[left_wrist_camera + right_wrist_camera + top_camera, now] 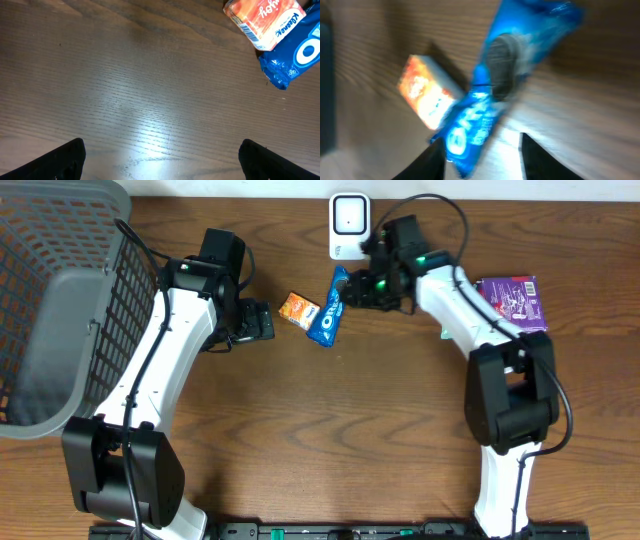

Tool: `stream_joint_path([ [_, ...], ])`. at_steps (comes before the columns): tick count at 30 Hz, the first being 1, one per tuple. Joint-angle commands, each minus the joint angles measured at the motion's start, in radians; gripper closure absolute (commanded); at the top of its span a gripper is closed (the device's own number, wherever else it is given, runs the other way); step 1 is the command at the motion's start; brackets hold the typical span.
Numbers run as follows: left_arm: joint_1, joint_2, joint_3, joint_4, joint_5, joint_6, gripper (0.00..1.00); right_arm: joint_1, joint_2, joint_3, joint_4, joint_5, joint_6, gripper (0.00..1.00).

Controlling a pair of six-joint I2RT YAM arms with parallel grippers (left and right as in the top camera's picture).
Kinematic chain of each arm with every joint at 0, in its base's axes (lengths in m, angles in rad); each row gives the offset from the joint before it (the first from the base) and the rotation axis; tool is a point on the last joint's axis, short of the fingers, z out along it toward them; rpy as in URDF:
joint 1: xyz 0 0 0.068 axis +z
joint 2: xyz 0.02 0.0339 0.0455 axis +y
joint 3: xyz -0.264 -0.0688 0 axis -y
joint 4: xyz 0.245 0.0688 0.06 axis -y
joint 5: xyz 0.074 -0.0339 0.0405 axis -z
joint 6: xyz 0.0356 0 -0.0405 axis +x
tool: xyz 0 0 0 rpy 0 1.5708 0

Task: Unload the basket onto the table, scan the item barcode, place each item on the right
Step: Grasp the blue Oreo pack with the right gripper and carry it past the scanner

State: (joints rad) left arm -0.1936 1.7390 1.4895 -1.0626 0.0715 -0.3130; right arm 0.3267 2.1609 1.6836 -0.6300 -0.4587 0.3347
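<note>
The right gripper (pixel 480 142), jaws partly open, loosely straddles the Oreo pack (pixel 470 125) near the table's far edge. It should grip squarely, barcode facing the scanner (pixel 349 225). The left gripper (pixel 160 155) stands wide open, empty.

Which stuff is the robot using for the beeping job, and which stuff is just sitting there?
For the job: white scanner; blue cookie packet; right end effector, open beside that packet.

Just lying about, it seems: orange packet; purple packet; grey basket. The left end effector is open, holding nothing.
</note>
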Motion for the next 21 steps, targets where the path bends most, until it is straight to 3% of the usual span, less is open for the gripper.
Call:
stream_joint_path([
  [1,0.001,-0.005,-0.003,-0.002,-0.013,0.013,0.02,0.058,0.037,-0.004,0.003,0.113,0.158,0.53],
  [11,0.001,-0.005,-0.003,-0.002,-0.013,0.013,0.02,0.066,0.158,-0.004,0.052,0.142,0.257,0.53],
  [13,0.001,-0.005,-0.003,-0.003,-0.013,0.013,0.02,0.065,0.185,-0.004,0.069,0.143,0.251,0.62],
  [16,0.001,-0.005,-0.002,-0.002,-0.013,0.013,0.02,0.063,0.200,-0.004,0.072,0.173,0.199,0.99],
  [21,0.001,-0.005,-0.003,-0.002,-0.013,0.013,0.02,0.043,0.127,0.005,0.032,0.254,0.111,0.99],
])
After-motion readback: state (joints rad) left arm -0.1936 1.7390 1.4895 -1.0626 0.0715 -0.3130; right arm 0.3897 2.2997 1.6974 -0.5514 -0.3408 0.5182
